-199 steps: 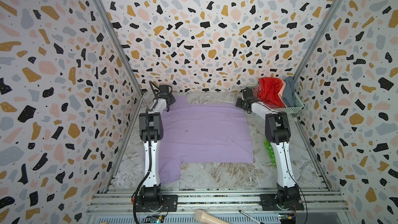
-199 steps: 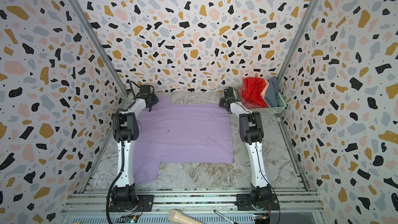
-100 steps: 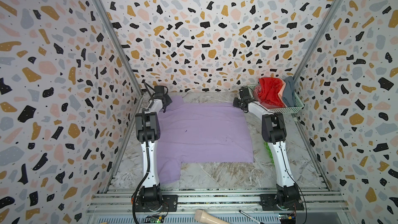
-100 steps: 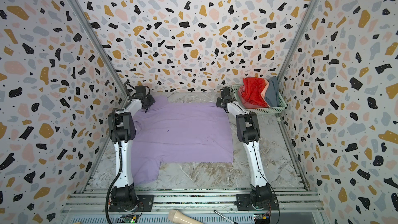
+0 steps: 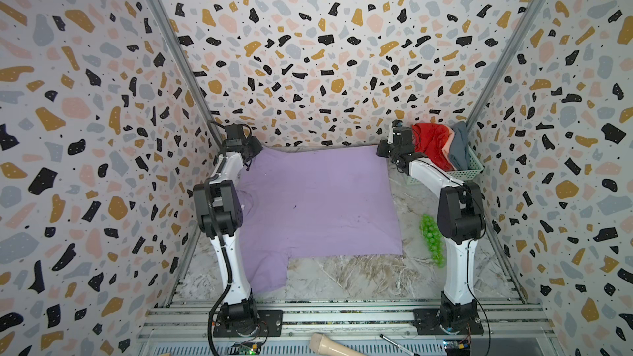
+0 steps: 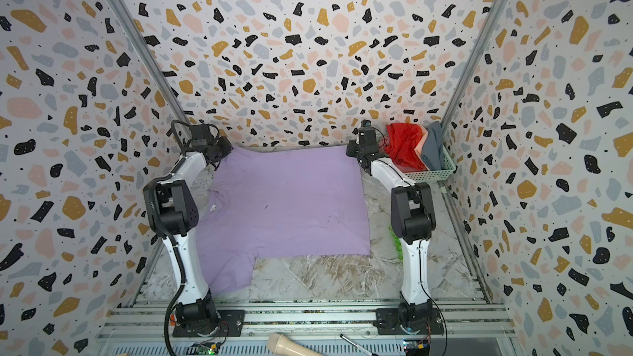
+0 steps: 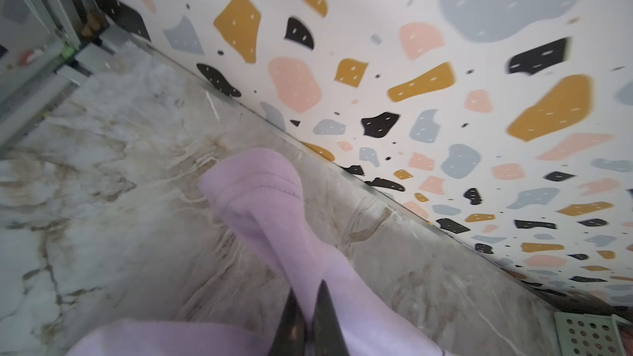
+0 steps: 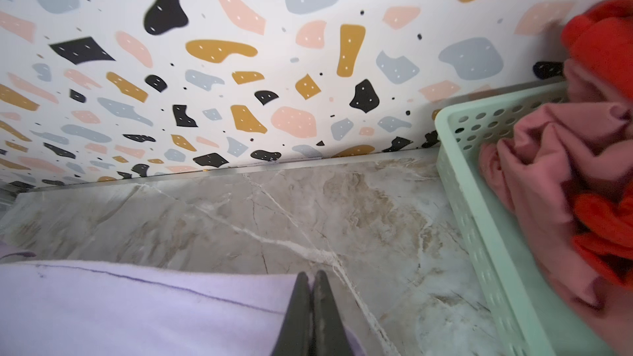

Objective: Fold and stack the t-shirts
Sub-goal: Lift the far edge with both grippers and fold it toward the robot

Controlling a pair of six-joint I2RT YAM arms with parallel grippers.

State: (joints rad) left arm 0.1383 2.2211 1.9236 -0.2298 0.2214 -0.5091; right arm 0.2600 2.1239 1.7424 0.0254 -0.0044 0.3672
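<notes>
Now left hand clamps shoulder, right hand clamps hemmed corner of soft lavender t-shirt.

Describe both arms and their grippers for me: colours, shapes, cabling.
Both arms match: the left arm and right arm have smooth white link shells, bulky black joint housings and black base plates. A thick black cable runs up the left one; a thinner black wire trails the right. The left gripper and right gripper end in slim, tapering black fingers.

The lavender t-shirt lies spread on the marble table.
</notes>
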